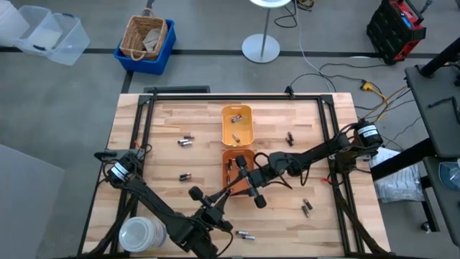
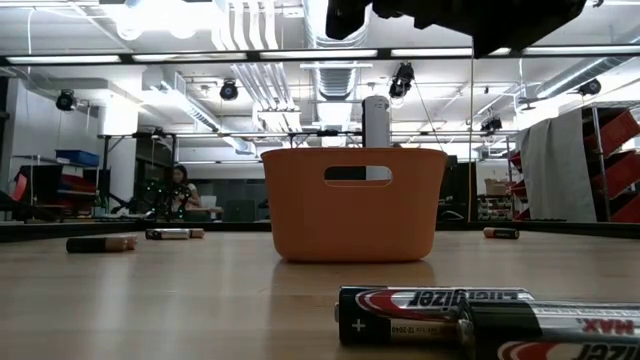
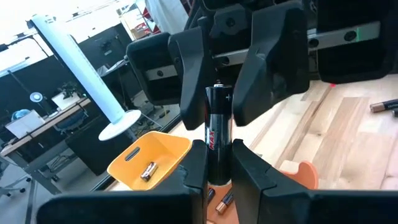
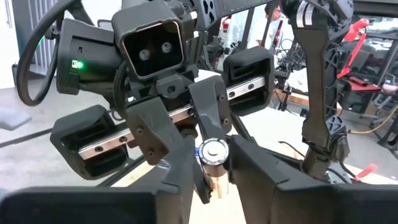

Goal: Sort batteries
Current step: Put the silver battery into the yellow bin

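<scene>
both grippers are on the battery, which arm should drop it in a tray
Likely the right: both pinch the battery, but the right gripper sits over the orange tray, the left gripper nearer its edge.

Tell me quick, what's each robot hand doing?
Left gripper: closed on one end of a battery.
Right gripper: closed on the other end of the same battery, above the orange tray.
</scene>
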### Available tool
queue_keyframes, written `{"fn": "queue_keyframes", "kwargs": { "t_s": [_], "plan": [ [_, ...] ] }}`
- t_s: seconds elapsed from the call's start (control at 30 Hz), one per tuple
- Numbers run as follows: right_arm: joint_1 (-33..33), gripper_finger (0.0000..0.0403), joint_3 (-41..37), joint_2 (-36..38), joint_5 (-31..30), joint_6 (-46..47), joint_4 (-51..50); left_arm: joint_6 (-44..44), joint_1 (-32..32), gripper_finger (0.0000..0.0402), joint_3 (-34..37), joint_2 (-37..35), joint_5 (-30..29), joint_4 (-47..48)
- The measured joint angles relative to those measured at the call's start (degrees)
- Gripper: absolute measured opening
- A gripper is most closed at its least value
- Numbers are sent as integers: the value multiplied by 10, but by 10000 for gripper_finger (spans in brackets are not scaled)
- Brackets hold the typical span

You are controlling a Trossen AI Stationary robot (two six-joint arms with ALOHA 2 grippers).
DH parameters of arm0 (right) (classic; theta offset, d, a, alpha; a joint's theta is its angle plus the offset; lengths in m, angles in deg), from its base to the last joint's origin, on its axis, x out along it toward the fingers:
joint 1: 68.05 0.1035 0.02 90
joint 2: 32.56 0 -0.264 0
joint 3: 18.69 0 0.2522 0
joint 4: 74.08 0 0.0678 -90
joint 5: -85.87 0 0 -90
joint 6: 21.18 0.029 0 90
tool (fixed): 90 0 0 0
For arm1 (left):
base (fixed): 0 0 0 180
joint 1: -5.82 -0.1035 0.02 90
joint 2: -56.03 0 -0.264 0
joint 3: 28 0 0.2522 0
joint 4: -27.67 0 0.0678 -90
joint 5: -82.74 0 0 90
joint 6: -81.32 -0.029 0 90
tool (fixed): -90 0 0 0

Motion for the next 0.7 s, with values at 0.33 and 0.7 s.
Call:
{"fn": "queue_keyframes", "kwargs": {
  "t_s": [0.33, 0.7],
  "plan": [
    [0, 45, 0, 2, -18, 0, -5, -21, 0, 84, 0, 0, 1, 0],
    [-20, 45, 77, 160, -252, 39, -467, -28, -9, 111, -5, -38, 26, 186]
  ]
}}
